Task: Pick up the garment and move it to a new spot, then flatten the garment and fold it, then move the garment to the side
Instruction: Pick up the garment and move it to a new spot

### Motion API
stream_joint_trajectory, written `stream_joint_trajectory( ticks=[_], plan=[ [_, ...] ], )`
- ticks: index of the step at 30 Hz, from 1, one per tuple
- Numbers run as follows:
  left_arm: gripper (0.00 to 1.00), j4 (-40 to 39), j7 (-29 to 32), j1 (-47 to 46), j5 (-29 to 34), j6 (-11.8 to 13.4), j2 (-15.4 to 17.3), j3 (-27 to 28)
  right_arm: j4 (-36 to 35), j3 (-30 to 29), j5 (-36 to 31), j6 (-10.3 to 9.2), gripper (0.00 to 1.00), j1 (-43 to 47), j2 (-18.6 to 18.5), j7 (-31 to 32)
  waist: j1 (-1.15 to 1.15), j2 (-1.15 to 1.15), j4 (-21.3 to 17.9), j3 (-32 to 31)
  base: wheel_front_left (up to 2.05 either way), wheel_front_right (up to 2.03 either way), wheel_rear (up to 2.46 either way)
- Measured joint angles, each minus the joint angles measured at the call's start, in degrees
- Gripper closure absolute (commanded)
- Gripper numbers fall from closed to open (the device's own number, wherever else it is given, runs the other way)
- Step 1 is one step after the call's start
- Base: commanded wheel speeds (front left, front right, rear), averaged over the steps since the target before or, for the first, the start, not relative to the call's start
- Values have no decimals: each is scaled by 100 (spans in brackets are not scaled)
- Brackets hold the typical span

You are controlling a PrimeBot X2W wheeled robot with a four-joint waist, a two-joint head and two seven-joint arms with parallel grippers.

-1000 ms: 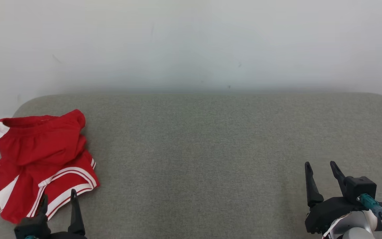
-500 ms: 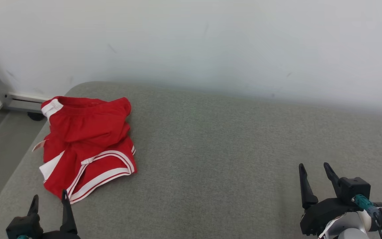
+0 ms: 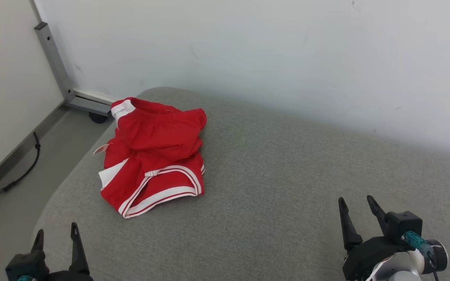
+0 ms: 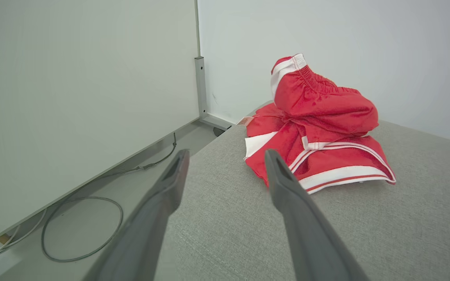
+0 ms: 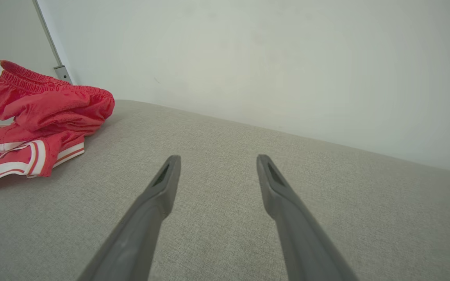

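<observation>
The garment [image 3: 155, 154] is a pair of red shorts with white trim, lying crumpled near the far left corner of the grey padded surface [image 3: 272, 187]. It also appears as a bunched heap [image 4: 318, 121] ahead and right of my left fingers, and at the left edge [image 5: 41, 113] of the right wrist view. My left gripper [image 3: 56, 230] sits open at the lower left, short of the shorts and touching nothing. My right gripper [image 3: 356, 205] stands open at the lower right, far from the cloth, with bare grey fabric between its fingers.
A white wall [image 3: 272, 54] runs behind the surface. A grey metal post [image 3: 53, 58] and its base stand at the left, by a pale panel [image 4: 72, 86]. Cables [image 4: 80, 222] lie on the floor beside the surface's left edge.
The head camera has swung left, so the shorts now sit nearer the picture's middle and the floor shows. Both grippers stay open and low; the garment itself has not moved.
</observation>
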Motion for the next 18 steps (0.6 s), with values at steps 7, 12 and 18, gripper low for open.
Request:
stream_joint_trajectory(
  ticks=[7, 12, 18],
  plan=[
    [0, -124, 26, 89, 0, 0, 12, 144, 45, 131, -2, 51, 0, -148, 86, 2, 0, 0, 286, -36, 0, 0, 0],
    [0, -165, 51, 129, 0, 3, 9, 148, 88, 140, -2, 68, 0, -214, 81, 2, 0, 0, 316, -32, 0, 0, 0],
    [0, -14, 154, 52, -102, -145, 13, 94, 183, 180, -2, 79, 0, -219, 88, 3, 0, 0, 291, -30, 0, 0, 0]
  ],
)
